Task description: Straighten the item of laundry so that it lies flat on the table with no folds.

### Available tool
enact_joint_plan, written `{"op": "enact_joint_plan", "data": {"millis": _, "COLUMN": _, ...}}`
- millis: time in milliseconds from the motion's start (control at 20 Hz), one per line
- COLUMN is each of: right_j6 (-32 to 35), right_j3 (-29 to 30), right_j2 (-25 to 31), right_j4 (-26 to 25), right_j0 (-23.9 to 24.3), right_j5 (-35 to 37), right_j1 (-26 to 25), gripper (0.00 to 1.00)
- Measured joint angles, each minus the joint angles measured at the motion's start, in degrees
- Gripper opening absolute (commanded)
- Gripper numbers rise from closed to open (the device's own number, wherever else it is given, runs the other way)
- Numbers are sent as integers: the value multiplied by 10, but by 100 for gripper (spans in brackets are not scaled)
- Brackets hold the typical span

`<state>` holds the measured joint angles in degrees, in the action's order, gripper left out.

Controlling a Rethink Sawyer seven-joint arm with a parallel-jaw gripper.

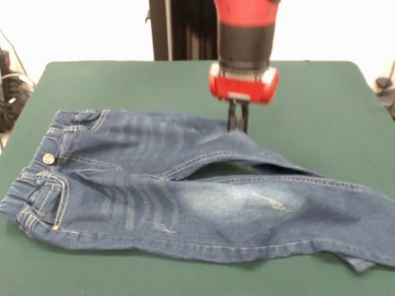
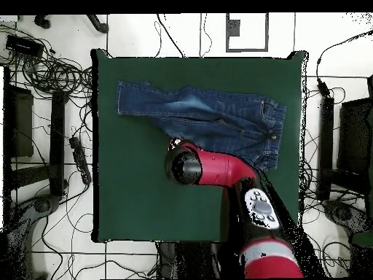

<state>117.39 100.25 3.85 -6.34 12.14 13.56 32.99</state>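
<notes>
— Across the middle of the front frame, we see the jeans (image 1: 179,197) lying on the green surface (image 1: 321,105), waistband at left, legs running to the right edge.

— And our gripper (image 1: 238,123)?

— Upper centre, fingers (image 1: 233,117) drawn close together, tips down at the far leg's edge; whether they pinch denim we cannot tell. Overhead, the jeans (image 2: 211,117) lie in the upper part of the surface (image 2: 146,197).

Blue faded jeans (image 1: 185,197) (image 2: 204,120), legs overlapping, spread lengthwise on green table (image 1: 123,80) (image 2: 146,197)
</notes>
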Motion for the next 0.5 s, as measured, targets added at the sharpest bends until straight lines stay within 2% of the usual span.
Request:
{"op": "enact_joint_plan", "data": {"millis": 200, "right_j6": 0, "right_j3": 62, "right_j2": 0, "right_j4": 5, "right_j0": 21, "right_j5": 4, "right_j1": 57, "gripper": 0}}
{"op": "enact_joint_plan", "data": {"millis": 500, "right_j6": 0, "right_j3": 74, "right_j2": 0, "right_j4": 5, "right_j0": 43, "right_j5": 4, "right_j1": 67, "gripper": 0}}
